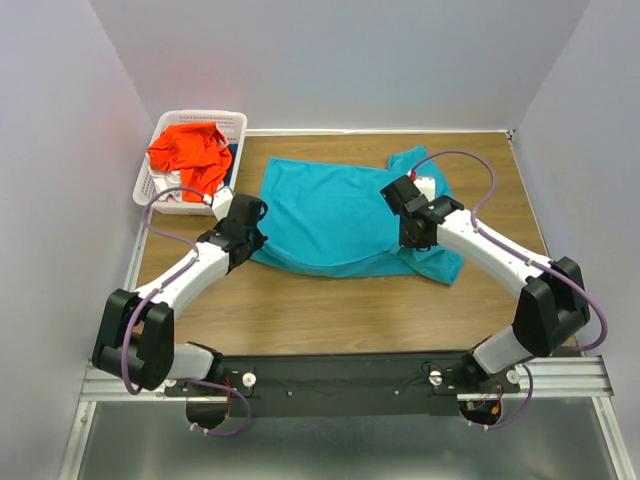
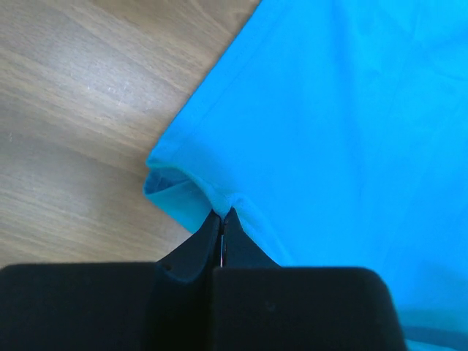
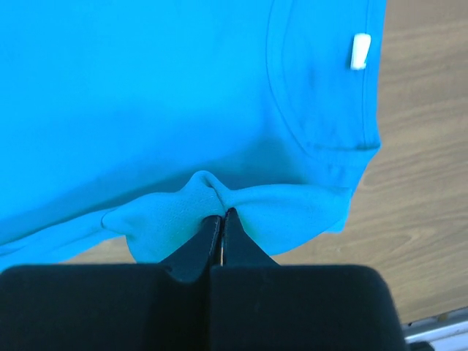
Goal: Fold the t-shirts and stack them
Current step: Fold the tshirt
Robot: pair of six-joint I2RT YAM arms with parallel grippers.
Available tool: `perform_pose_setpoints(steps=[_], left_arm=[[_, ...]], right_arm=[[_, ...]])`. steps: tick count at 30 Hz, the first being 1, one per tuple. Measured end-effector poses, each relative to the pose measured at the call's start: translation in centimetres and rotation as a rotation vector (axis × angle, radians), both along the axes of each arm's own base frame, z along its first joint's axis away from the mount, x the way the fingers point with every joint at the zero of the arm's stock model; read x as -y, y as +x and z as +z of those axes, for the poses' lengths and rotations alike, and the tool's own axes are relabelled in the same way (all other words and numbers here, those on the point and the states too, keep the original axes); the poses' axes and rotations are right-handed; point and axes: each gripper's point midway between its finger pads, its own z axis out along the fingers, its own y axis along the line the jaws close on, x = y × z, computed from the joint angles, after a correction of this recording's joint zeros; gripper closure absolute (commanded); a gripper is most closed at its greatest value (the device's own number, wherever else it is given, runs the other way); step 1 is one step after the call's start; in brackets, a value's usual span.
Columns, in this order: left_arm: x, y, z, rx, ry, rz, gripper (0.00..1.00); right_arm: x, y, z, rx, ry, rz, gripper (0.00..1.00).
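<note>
A large teal-blue t-shirt (image 1: 335,215) lies spread on the wooden table, partly doubled over along its near edge. My left gripper (image 1: 255,232) is at the shirt's left edge, shut on a pinched fold of the teal cloth (image 2: 219,197) next to a corner. At the shirt's right side, my right gripper (image 1: 408,228) is shut on a bunched fold (image 3: 212,191) below the collar, whose white label (image 3: 359,51) shows. An orange-red t-shirt (image 1: 190,152) lies crumpled in the basket, with other cloth mostly hidden under it.
The white lattice basket (image 1: 197,115) stands at the table's back left corner. Grey walls close in the left, back and right sides. Bare wood (image 1: 330,310) lies between the shirt and the black and aluminium rail (image 1: 340,375) that carries the arm bases.
</note>
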Motion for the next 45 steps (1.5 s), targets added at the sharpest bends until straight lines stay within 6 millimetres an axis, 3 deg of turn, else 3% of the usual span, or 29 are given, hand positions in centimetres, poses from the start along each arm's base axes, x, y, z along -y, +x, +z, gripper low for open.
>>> perform_pose_setpoints(steps=[8,18,31,41,44,45], left_arm=[[-0.3,2.8,1.1,0.020,0.029,0.016,1.00],[-0.3,5.5,-0.2,-0.021,0.068,0.013,1.00],[-1.3,7.6,-1.7,-0.057,0.093,0.043,1.00],[-2.1,8.5,-2.5,-0.080,0.100,0.068,1.00],[-2.1,8.8,-2.6,-0.083,0.101,0.069,0.90],[-2.1,8.8,-2.7,-0.084,0.100,0.070,0.80]], right_arm=[[0.2,3.1,-0.7,-0.015,-0.039,0.045,0.99],[0.3,6.2,-1.2,-0.041,-0.063,0.089,0.99],[0.1,12.6,-1.9,-0.072,-0.128,0.276,0.99],[1.8,13.5,-3.9,-0.141,-0.168,0.351,0.98],[1.9,14.2,-4.6,-0.150,-0.157,0.351,0.92],[1.9,14.4,-4.7,-0.149,-0.154,0.349,0.92]])
